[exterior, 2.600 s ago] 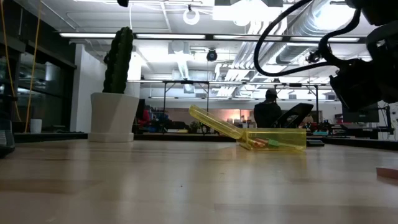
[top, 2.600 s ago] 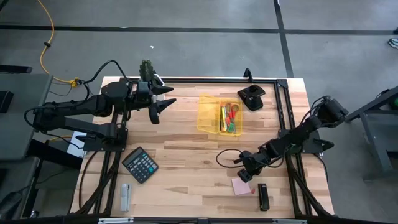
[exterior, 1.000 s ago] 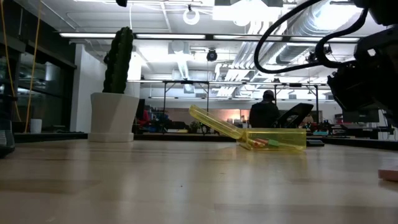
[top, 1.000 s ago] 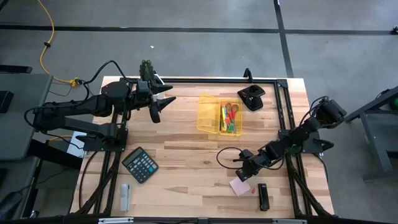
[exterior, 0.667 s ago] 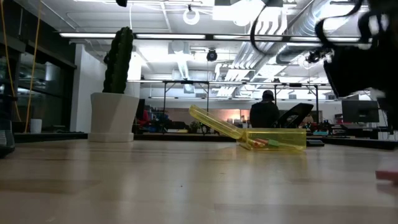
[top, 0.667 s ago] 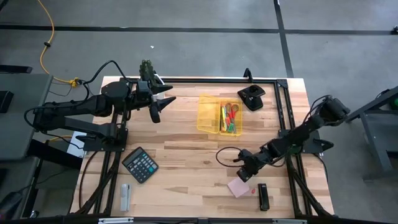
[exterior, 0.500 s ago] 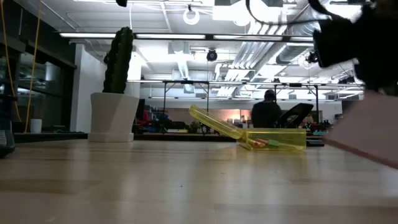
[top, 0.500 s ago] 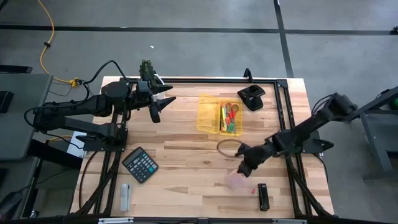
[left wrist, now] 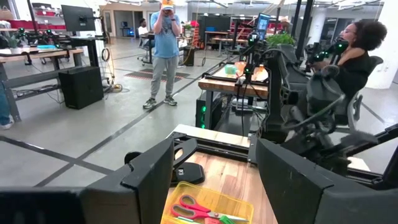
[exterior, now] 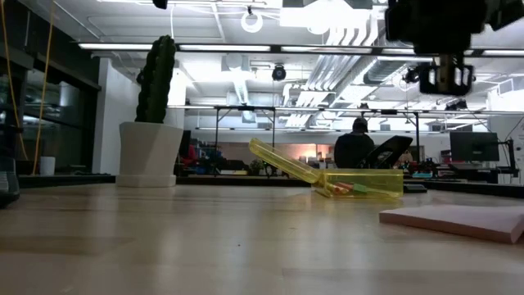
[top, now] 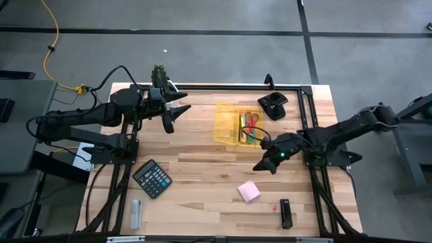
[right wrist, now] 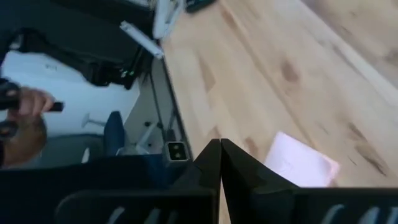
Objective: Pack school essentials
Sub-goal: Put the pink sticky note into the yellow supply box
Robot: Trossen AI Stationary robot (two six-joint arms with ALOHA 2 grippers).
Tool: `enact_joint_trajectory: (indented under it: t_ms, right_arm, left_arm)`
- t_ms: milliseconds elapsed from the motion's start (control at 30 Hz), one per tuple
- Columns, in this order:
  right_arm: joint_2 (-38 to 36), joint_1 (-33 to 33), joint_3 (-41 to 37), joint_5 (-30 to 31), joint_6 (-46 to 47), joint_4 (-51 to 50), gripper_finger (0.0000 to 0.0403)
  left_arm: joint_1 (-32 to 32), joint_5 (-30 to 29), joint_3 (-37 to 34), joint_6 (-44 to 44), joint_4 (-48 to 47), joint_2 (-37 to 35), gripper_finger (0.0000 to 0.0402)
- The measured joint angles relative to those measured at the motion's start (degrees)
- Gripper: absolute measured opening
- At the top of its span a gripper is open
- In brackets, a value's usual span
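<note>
Right tool [top: 260, 167]: closed, empty, above the bench [top: 202, 169].
Pink sticky-note pad [top: 248, 192]: flat, near of it.
Left tool [top: 174, 113]: wide, far-left.

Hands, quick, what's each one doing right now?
Left hand: open, holding nothing.
Right hand: closed, empty; the pink sticky-note pad lies on the table.

Overhead camera straight down on the whole table [top: 202, 169], low camera level across it, both sharing the yellow case [top: 237, 124], wrist cameras close, possibly sharing little
</note>
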Motion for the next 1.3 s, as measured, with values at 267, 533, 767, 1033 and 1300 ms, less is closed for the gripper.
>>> enact_joint_trajectory:
  t_ms: [267,533,767,1033,1300]
  right_arm:
    - [9.77,2.79,18.85,2.44,-23.61,-27.72,0.0]
    - [19.44,4.22,22.13,2.53,-27.33,-30.64,0.0004]
    - [25.81,4.77,21.92,2.64,-20.61,-31.71,0.0097]
    - [34.58,6.44,21.92,4.02,-23.19,-24.97,0.021]
    - [39.73,7.37,21.88,9.11,-25.09,-25.56,0.0213]
  left_arm:
    - [0.0,-0.17,0.0,-0.02,-0.04,-0.02,0.0216]
    - [0.0,-0.17,0.0,-1.98,-2.4,0.0,0.0216]
    - [0.0,-0.16,0.0,-0.44,-3.11,0.0,0.0216]
    - [0.0,-0.13,0.0,0.55,-3.04,-0.01,0.0216]
    - [0.0,-0.13,0.0,0.52,-3.02,0.0,0.0216]
